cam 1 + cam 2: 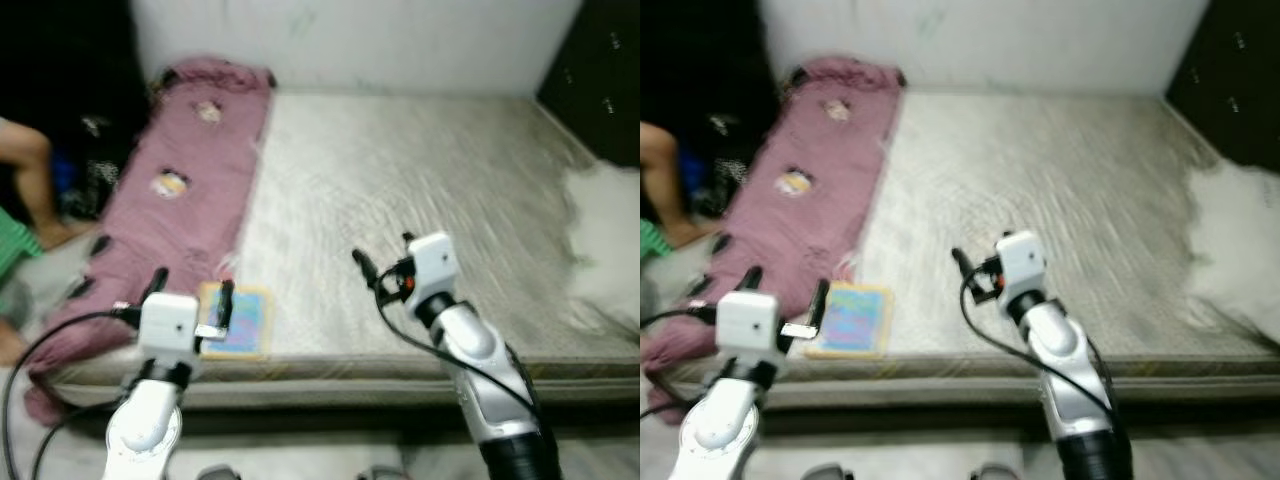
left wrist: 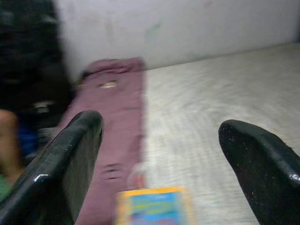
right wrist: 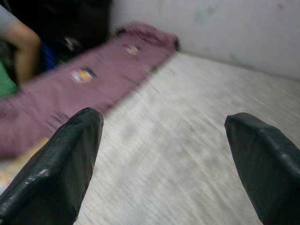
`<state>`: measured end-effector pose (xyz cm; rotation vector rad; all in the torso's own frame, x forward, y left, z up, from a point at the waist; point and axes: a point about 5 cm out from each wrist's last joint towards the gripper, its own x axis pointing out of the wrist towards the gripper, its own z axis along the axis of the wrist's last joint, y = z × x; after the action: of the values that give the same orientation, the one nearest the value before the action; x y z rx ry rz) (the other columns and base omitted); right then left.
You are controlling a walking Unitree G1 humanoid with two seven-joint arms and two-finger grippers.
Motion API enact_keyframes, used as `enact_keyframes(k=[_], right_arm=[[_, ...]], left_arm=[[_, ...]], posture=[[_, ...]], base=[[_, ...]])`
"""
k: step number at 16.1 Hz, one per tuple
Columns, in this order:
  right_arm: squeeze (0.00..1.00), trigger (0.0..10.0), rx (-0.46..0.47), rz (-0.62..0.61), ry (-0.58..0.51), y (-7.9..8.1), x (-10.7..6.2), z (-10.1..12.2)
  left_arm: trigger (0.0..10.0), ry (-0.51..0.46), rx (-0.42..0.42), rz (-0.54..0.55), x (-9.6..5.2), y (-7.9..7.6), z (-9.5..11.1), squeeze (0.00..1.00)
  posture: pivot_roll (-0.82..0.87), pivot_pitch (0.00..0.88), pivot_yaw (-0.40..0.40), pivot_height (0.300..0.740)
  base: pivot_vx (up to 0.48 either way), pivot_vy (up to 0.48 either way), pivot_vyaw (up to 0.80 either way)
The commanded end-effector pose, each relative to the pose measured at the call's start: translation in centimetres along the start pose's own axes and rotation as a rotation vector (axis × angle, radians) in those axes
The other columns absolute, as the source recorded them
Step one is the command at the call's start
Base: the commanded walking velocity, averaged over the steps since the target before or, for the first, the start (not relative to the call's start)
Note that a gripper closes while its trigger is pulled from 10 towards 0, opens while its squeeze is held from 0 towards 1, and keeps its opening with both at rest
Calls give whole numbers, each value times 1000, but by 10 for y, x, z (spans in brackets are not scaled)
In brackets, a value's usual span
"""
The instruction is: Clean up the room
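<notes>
Here both the left hand (image 1: 190, 293) and right hand (image 1: 382, 258) hover wide open, holding nothing.

A home bedroom: bare grey mattress (image 1: 420, 200) against a white wall (image 1: 350, 40), maroon blanket (image 1: 185, 190) alongside.

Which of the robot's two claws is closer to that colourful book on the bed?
The left gripper, by the bed's front edge, sits right beside the colourful book. The right gripper is over bare mattress, clearly farther away.
</notes>
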<state>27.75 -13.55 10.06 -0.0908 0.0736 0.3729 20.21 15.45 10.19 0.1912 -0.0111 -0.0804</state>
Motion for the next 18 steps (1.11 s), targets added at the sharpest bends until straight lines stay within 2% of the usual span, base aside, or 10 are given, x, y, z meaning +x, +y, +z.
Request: enact_keyframes(k=[1, 7, 10, 14, 18], right_arm=[[0, 10000, -7, -2, -23, -2, 3, 7], [0, 10000, -11, 0, -21, -2, 2, 6], [0, 10000, -18, 3, -24, -2, 2, 6], [0, 10000, -10, -1, -20, -2, 2, 5], [0, 10000, -10, -1, -20, -2, 2, 5]], left_arm=[[10000, -5, 11, -3, 0, 2, 1, 0], [10000, -12, -10, -1, 0, 2, 2, 0], [10000, -16, 11, -6, 1, 1, 3, 0], [10000, -14, -18, 1, 1, 2, 2, 0], [10000, -29, -14, -10, 1, 1, 4, 0]], posture=[[-60, 0, -41, 740], [-63, 0, -44, 740], [-64, 0, -44, 740], [-64, 0, -44, 740], [-64, 0, -44, 740]], base=[[0, -330, 0], [0, -45, 0], [0, 0, 725], [0, 0, 0], [0, 0, 0]])
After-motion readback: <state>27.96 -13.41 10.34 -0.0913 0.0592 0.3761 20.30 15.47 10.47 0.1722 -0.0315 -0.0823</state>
